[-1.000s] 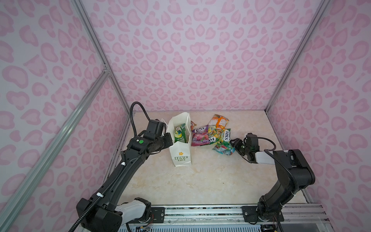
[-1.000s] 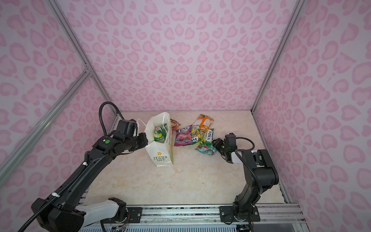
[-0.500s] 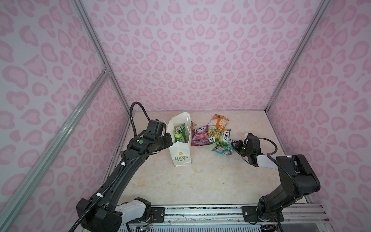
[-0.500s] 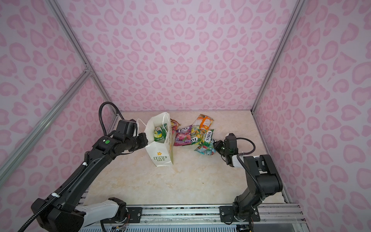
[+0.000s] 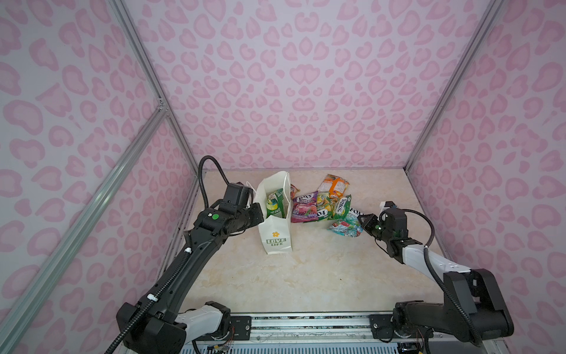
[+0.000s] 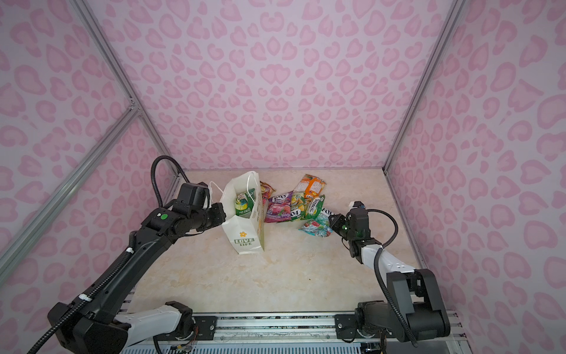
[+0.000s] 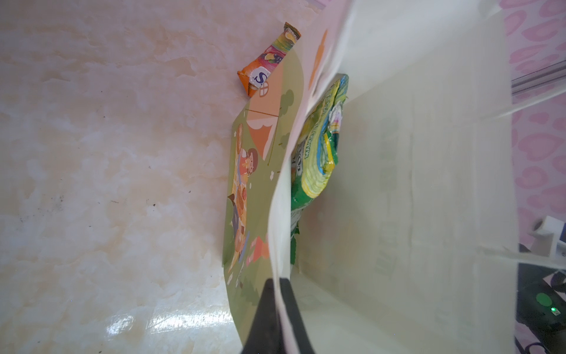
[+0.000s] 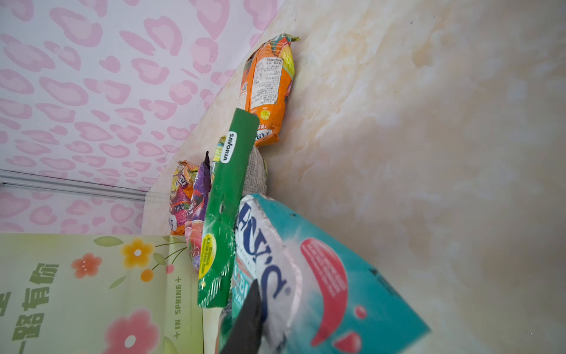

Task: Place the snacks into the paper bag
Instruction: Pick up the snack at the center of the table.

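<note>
Teal packet [image 5: 343, 227]: light, crinkly, slippery.
Right end effector [image 5: 363, 220] pinches its edge seam; left end effector [image 5: 260, 214] pinches paper bag [image 5: 275, 234] rim.

Bright, even light with soft shadows; white glare on the glossy beige marble-patterned table [image 7: 171, 321] in the left wrist view; near surfaces blur.

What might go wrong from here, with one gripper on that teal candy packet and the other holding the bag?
The right gripper seems to pinch only an edge of the glossy teal packet; it may slip out. The green packet appears to overlap it and could be dragged along. The left gripper holds just one wall of the paper bag; a packet catching its rim might tip it.
</note>
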`<state>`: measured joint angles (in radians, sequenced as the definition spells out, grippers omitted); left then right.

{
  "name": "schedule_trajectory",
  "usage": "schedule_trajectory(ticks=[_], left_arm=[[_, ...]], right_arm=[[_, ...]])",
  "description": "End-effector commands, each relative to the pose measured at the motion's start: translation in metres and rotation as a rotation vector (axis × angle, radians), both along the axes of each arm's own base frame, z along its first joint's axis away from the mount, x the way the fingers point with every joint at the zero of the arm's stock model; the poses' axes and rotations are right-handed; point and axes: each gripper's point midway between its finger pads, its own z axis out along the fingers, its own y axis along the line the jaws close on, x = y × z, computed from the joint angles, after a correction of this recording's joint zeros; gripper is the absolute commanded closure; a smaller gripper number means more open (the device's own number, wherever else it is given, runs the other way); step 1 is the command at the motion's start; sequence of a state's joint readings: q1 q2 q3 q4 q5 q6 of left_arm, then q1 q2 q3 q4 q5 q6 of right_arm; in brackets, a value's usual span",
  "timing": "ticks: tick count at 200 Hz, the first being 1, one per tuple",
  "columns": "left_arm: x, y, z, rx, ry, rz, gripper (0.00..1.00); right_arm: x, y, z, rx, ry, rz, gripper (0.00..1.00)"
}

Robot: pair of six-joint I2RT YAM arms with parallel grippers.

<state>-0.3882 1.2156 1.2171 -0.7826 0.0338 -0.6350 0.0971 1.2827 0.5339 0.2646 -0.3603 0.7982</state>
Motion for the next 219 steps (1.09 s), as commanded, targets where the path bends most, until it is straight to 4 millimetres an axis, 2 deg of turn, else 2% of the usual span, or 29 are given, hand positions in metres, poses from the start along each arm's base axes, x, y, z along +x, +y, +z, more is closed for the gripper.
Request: schedule_trajectory(ticks=[1,43,66,88,124,191,219], left_arm=[[-0.011,0.001,-0.009,0.013,0.051,-0.018,0.97],[-0.010,0.000,-0.009,0.012,0.053,-0.021,0.97],[-0.010,0.000,-0.009,0.012,0.053,-0.025,0.97],[-0.012,-0.001,-0.008,0.009,0.052,-0.033,0.97],[-0.012,-0.003,-0.007,0.001,0.051,-0.037,0.97],[-0.012,-0.007,-0.004,-0.018,0.043,-0.046,0.97],[-0.012,-0.008,-0.004,-0.017,0.039,-0.046,0.97]], right_arm=[[-0.010,-0.004,0.006,-0.048,-0.002,0.008,0.99],[-0.029,-0.014,0.039,-0.115,-0.043,-0.009,1.00],[-0.038,-0.012,0.069,-0.151,-0.096,0.000,1.00],[-0.046,-0.003,0.106,-0.201,-0.168,0.016,1.00],[-0.054,0.025,0.166,-0.244,-0.290,0.075,1.00],[-0.047,0.093,0.246,-0.267,-0.445,0.216,1.00],[-0.044,0.123,0.286,-0.252,-0.539,0.259,1.00]])
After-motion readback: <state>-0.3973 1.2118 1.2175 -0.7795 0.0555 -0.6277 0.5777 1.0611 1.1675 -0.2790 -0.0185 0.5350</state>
